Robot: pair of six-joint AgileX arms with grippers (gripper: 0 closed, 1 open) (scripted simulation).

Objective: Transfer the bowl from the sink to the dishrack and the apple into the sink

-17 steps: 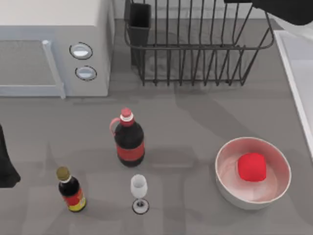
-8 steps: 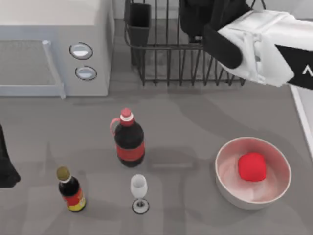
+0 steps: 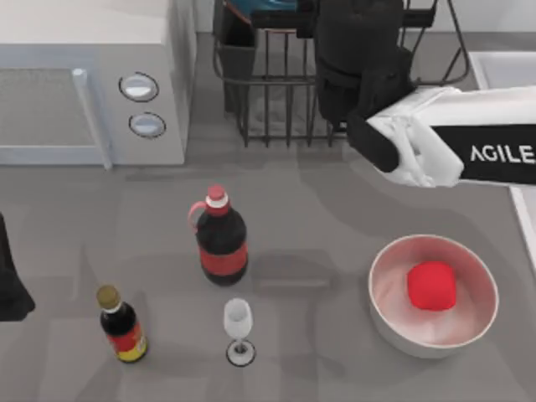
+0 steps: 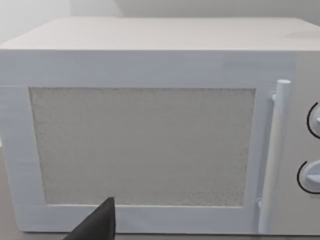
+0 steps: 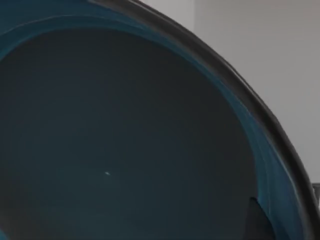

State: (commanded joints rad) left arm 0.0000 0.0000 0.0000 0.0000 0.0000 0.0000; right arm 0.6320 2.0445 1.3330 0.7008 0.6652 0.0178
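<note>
The teal-blue bowl (image 3: 270, 7) hangs over the back of the black wire dishrack (image 3: 276, 100), at the top view's upper edge. My right gripper (image 3: 311, 15) is shut on its rim, with the arm reaching in from the right. The right wrist view looks close into the bowl's dark inside (image 5: 125, 140), with one fingertip (image 5: 257, 222) at the rim. The red apple (image 3: 431, 285) lies in a white bowl (image 3: 394, 327) at the front right. The pale sink (image 3: 496, 63) is at the right edge. My left gripper (image 3: 10, 280) is parked at the left edge.
A white microwave (image 3: 92, 84) stands at the back left and faces the left wrist view (image 4: 150, 150). A red-capped dark bottle (image 3: 221, 239), a small sauce bottle (image 3: 123, 328) and a wine glass (image 3: 239, 322) stand in the front middle. A black utensil cup (image 3: 239, 38) sits in the rack's corner.
My right arm has swung left from the sink side to over the dishrack, carrying the bowl, whose teal rim now shows at the top edge. The apple and the left arm have not moved.
</note>
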